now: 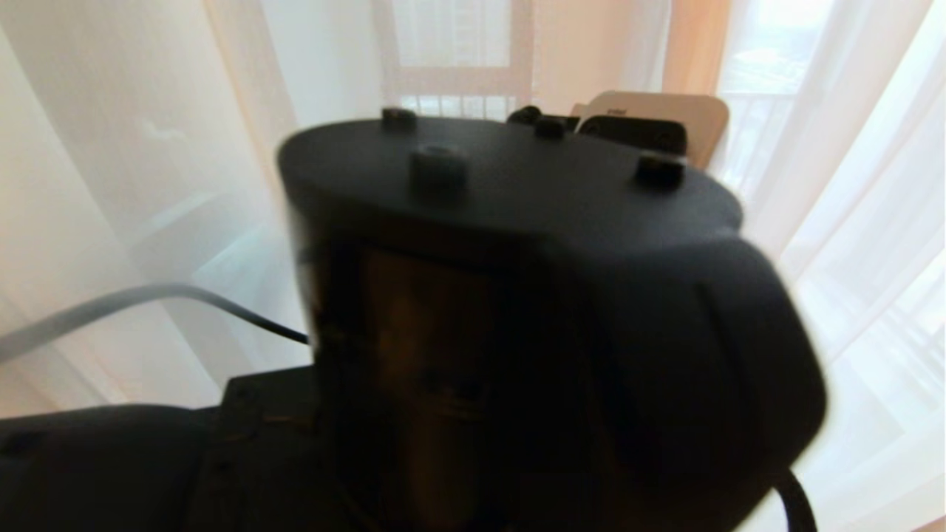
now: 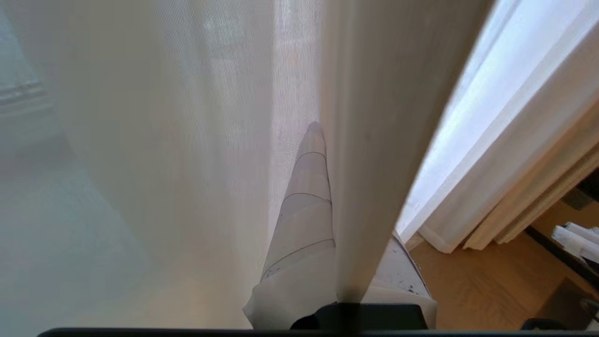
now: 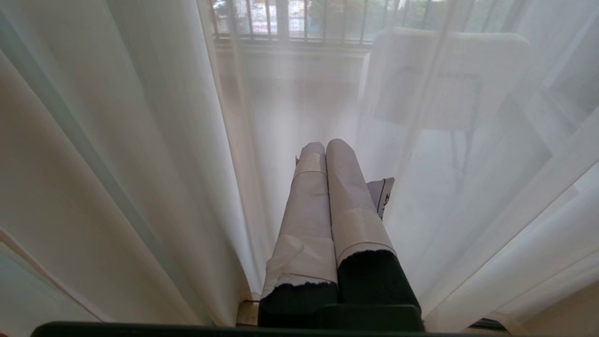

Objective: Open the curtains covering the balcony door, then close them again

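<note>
**Left gripper pinched on a curtain fold, right gripper closed among the folds**

The curtains hang as sheer white panels across every view. In the left wrist view a thick cream fold runs down between the taped fingers of the left gripper, which is clamped on it; the second finger is mostly hidden behind the fold.

Only this view shows the room: wooden floor at five o'clock, with the curtain's hem resting on it.

The right wrist view shows the right gripper, fingers pressed together and holding nothing, amid the folds. Through the fabric a barred railing appears at twelve o'clock.

The head view is largely blocked by a dark arm housing, curtains behind it.
</note>
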{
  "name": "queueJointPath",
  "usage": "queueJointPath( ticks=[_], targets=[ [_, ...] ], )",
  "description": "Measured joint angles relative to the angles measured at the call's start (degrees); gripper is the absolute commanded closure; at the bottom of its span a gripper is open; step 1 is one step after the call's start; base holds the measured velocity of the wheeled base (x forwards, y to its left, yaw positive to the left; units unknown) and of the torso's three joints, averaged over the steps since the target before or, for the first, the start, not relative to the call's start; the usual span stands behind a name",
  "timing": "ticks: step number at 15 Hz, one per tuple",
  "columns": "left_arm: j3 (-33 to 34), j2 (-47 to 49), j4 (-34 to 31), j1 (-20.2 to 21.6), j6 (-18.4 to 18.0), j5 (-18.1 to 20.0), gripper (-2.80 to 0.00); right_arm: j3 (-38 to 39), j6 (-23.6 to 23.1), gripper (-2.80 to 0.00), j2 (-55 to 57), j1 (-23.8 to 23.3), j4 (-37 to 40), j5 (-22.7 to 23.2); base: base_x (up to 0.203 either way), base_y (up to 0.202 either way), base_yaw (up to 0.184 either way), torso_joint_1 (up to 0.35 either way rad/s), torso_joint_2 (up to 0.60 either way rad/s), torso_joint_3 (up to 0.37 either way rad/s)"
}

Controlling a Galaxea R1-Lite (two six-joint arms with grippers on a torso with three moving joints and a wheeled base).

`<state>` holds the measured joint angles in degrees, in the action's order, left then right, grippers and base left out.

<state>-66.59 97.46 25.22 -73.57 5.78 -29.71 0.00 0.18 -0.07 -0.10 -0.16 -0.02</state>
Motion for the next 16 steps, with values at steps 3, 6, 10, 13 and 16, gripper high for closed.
queueJointPath(
  ticks=[3,6,10,13,16],
  targets=[
    [0.6,0.0,-0.8,-0.3,0.1,-3.4,-2.8,0.0,0.0,0.0,0.0,0.0,0.0,0.0,0.0,0.0,0.0,0.0,0.0,0.0],
    [1.1,0.0,-0.3,-0.2,0.1,-3.7,-2.8,0.0,0.0,0.0,0.0,0.0,0.0,0.0,0.0,0.0,0.0,0.0,0.0,0.0],
    [2.1,-0.6,-0.1,0.1,0.0,-3.9,-2.8,0.0,0.0,0.0,0.0,0.0,0.0,0.0,0.0,0.0,0.0,0.0,0.0,0.0],
    [2.3,-1.5,0.0,1.3,-0.3,-3.8,-2.8,0.0,0.0,0.0,0.0,0.0,0.0,0.0,0.0,0.0,0.0,0.0,0.0,0.0],
    [4.3,-3.2,0.0,2.3,-0.6,-3.7,-2.8,0.0,0.0,0.0,0.0,0.0,0.0,0.0,0.0,0.0,0.0,0.0,0.0,0.0]
  ],
)
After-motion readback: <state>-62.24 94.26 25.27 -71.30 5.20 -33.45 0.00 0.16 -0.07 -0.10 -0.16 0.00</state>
